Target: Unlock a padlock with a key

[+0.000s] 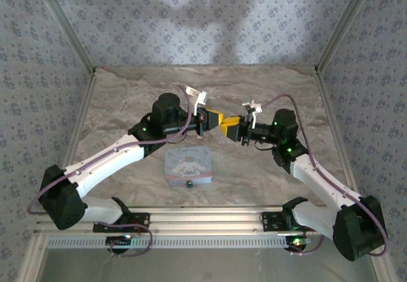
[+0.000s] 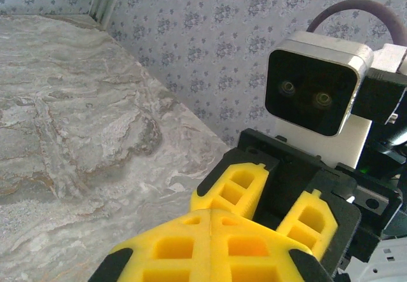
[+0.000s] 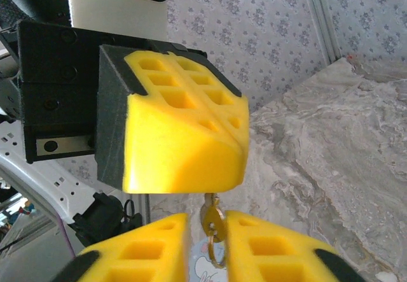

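Observation:
My two grippers meet tip to tip in mid-air above the table's middle. The left gripper (image 1: 219, 121) (image 2: 210, 213) (image 3: 216, 180) is shut, and a small brass key (image 3: 212, 221) hangs from its tips with a ring below. The right gripper (image 1: 231, 128) (image 3: 207, 219) is open, its yellow fingers (image 2: 238, 183) either side of the key, and the key lies against one of them. The padlock (image 1: 189, 184) is a tiny dark lump at the front edge of the light blue cartoon tin box (image 1: 188, 164), well below both grippers.
The marble-patterned table (image 1: 127, 104) is walled by patterned panels at the back and sides. The tin box sits between the two arms near the front rail (image 1: 203, 221). Purple cables loop off both arms.

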You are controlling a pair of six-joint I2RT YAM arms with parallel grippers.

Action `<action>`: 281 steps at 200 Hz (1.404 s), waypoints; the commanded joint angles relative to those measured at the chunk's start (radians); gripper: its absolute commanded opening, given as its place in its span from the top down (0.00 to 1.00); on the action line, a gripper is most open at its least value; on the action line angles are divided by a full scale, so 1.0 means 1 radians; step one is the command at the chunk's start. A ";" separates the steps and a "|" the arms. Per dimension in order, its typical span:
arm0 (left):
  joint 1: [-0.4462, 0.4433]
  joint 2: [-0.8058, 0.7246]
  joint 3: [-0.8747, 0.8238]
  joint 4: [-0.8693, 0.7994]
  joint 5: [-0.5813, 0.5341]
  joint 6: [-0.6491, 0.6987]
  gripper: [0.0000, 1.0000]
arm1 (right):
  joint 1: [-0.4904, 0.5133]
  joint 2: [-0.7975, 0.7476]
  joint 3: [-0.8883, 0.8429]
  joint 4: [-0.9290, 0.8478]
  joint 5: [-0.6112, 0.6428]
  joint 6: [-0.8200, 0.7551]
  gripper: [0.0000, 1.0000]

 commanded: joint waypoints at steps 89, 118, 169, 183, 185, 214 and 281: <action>0.011 -0.033 0.013 -0.046 -0.035 0.049 0.58 | 0.001 -0.043 0.015 -0.116 0.090 -0.079 1.00; 0.018 -0.092 0.016 -0.182 -0.176 0.111 0.33 | -0.004 -0.064 0.030 -0.281 0.184 -0.159 1.00; -0.040 -0.141 -0.012 -0.536 -0.594 0.118 0.21 | -0.051 -0.054 0.039 -0.482 0.450 -0.189 1.00; -0.070 -0.132 -0.037 -0.606 -0.661 0.064 0.21 | -0.067 -0.042 0.039 -0.500 0.479 -0.186 1.00; -0.071 -0.131 -0.042 -0.613 -0.665 0.054 0.21 | -0.068 -0.040 0.039 -0.503 0.483 -0.186 1.00; -0.086 -0.082 -0.096 -0.697 -0.680 -0.119 0.21 | -0.079 -0.017 0.043 -0.532 0.522 -0.185 1.00; -0.129 0.104 -0.030 -0.847 -0.696 -0.267 0.18 | -0.092 -0.009 0.039 -0.560 0.553 -0.185 1.00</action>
